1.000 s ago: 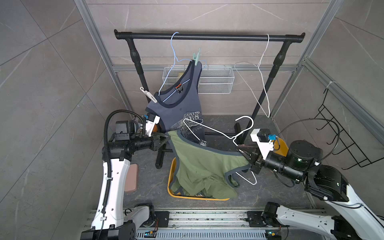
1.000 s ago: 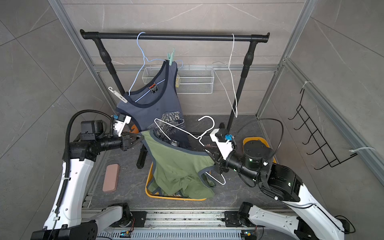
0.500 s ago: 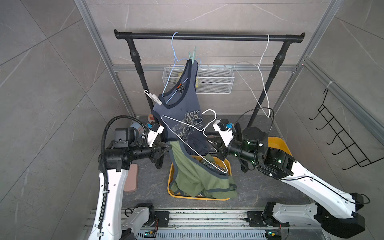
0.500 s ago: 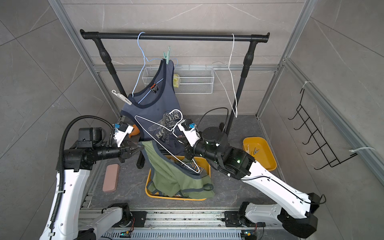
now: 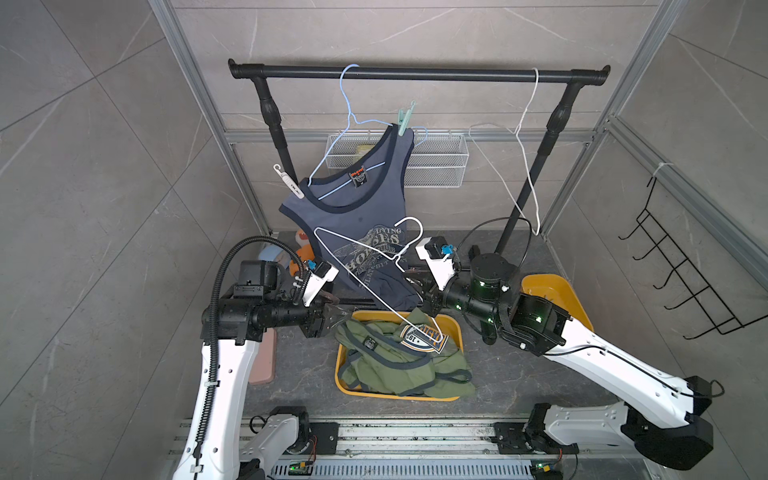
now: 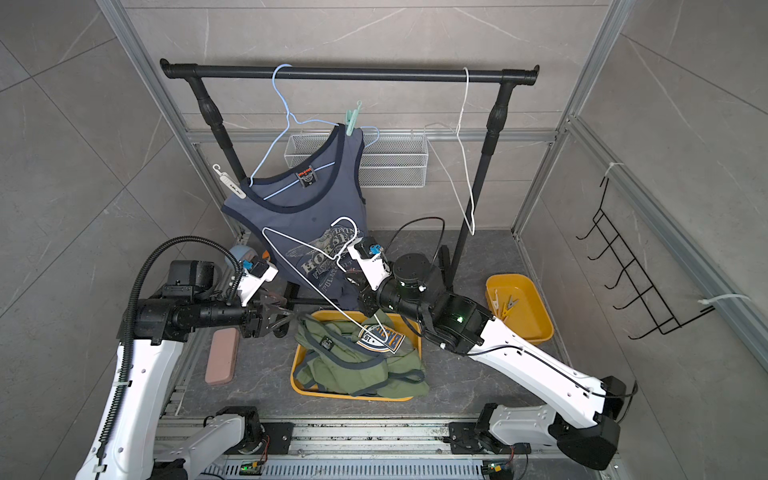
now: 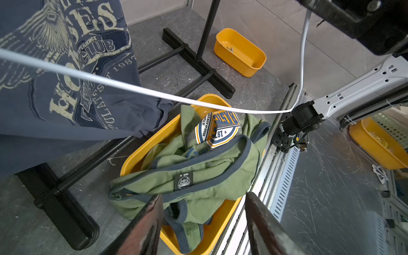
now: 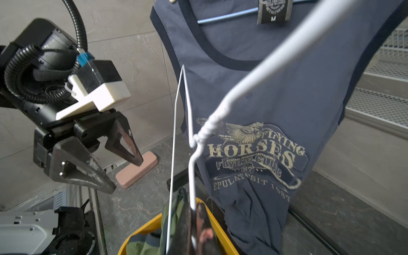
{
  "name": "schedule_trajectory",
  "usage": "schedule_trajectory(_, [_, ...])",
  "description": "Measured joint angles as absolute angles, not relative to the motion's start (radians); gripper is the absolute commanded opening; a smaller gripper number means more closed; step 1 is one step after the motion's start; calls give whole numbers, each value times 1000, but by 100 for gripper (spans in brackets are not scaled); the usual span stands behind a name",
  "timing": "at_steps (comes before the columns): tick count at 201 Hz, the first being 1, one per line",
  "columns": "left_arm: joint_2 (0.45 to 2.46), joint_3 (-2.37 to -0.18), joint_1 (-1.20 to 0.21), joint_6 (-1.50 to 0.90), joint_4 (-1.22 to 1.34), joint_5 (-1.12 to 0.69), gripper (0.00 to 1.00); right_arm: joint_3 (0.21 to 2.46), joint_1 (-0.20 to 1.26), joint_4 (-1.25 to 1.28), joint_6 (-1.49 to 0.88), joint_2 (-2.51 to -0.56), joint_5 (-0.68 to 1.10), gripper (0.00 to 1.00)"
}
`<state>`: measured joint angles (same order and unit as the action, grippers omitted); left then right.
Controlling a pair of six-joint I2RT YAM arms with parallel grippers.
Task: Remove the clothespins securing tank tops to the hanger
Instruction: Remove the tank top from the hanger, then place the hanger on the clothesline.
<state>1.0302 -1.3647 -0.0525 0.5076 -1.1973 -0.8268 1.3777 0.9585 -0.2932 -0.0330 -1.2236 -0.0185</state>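
**Nearest.** Left gripper (image 7: 203,220), fingers spread and empty, poised over a corner of the yellow bin (image 7: 141,152). The olive tops (image 7: 198,167) lie heaped in the bin just below it, with no clothespin visible on them. Right gripper (image 8: 194,225), pressed together on the wire of a bare white hanger (image 8: 265,63), facing the left one across the bin.

**Beyond both grippers.** The navy top (image 5: 357,216) hangs on a blue hanger (image 8: 220,16).

**Farther and higher.** White clothespin (image 5: 286,180) at the shoulder up and beyond the left gripper. Mint clothespin (image 5: 405,120) at the raised strap, up and beyond the right gripper, close under the rail (image 5: 415,72).

**Handling (judged).** The clothespins are light, stiff, smooth plastic with a spring, so take hold of the free tails that stand clear of the cloth and squeeze. The cloth is soft and the blue hanger swings freely, so a sideways tug would likely drag the navy top along
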Motion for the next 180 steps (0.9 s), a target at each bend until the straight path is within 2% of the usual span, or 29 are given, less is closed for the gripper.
schedule_trajectory(49, [1063,-1441,-67,508,-1203,-822,67,1495,955,-519,-6,-1131,-101,0])
schedule_trajectory(94, [1100,-1609,-79,501,-1210,-848,67,1784,955,-822,1,-1143,-247,0])
schedule_trajectory(133, [1150,-1715,-86,478,-1206,-903,67,2057,955,-984,33,-1253,-384,0])
schedule_trajectory(180, [1170,-1739,-102,445,-1199,-928,67,2349,937,-1029,90,-1475,-557,0])
